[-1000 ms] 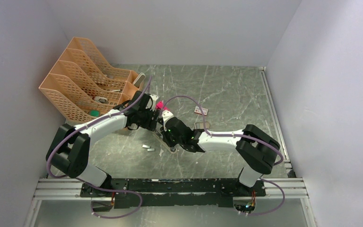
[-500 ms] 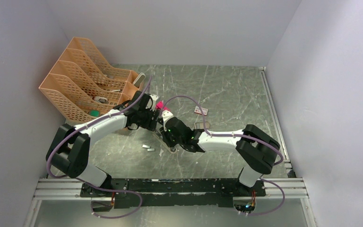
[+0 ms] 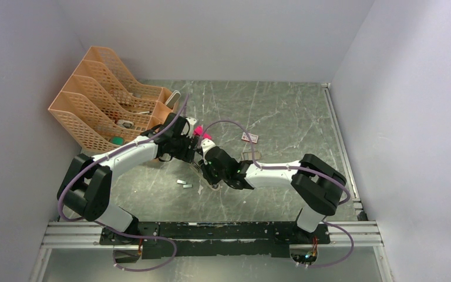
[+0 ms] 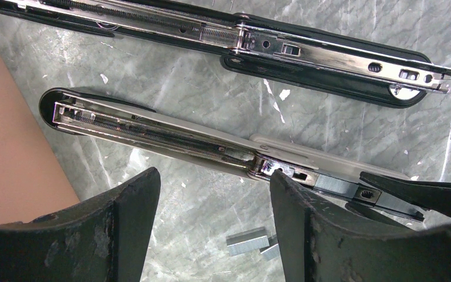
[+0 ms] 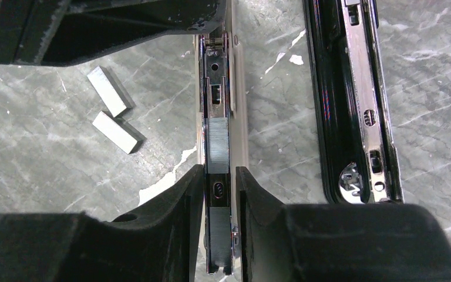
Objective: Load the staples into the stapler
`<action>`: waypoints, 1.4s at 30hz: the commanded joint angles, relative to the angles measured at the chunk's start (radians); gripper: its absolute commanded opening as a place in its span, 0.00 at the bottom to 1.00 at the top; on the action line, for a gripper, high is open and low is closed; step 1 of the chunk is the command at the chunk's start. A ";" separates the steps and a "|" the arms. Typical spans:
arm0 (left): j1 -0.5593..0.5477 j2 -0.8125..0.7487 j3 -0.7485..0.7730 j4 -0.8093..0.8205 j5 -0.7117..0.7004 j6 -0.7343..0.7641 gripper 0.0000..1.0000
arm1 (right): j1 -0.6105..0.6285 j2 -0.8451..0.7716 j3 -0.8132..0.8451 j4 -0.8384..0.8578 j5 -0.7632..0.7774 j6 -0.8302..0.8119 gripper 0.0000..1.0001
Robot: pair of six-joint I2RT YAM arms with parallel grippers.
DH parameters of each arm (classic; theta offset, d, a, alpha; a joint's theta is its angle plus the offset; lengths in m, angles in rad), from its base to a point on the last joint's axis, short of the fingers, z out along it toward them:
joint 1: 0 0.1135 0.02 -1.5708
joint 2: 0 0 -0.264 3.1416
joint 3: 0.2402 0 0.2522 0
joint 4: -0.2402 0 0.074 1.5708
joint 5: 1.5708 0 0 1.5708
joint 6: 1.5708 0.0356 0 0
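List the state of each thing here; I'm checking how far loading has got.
Stapler being loaded: hinged open, lying flat.
Staple strip: seated in that stapler.
Loose staples: two strips lying beside it.
Other stapler: opened flat.
Left hand: open.
Right hand: straddling the seated strip, grip unclear.

Top view high behind the arm bases, looking down over the whole table [image 3: 282, 111], both wrist views close above its middle, sharing one patch holding the loose staples [image 4: 246, 242].
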State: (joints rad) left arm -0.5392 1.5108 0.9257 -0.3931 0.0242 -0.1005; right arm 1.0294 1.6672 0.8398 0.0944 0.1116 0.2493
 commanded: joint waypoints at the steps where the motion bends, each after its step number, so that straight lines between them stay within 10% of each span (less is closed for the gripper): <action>1: -0.009 -0.027 -0.006 0.015 -0.020 0.008 0.73 | -0.002 -0.017 -0.015 0.007 0.007 -0.003 0.30; 14: -0.008 -0.028 -0.004 0.013 -0.022 0.008 0.73 | 0.000 -0.169 -0.109 0.163 0.051 -0.014 0.41; 42: -0.009 -0.028 -0.007 0.013 -0.021 0.007 0.73 | -0.028 0.050 0.010 0.176 0.088 0.034 0.42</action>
State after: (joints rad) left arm -0.5396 1.5108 0.9257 -0.3931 0.0212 -0.1009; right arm 1.0069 1.6981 0.8253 0.2424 0.2081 0.2729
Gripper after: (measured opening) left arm 0.731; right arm 0.413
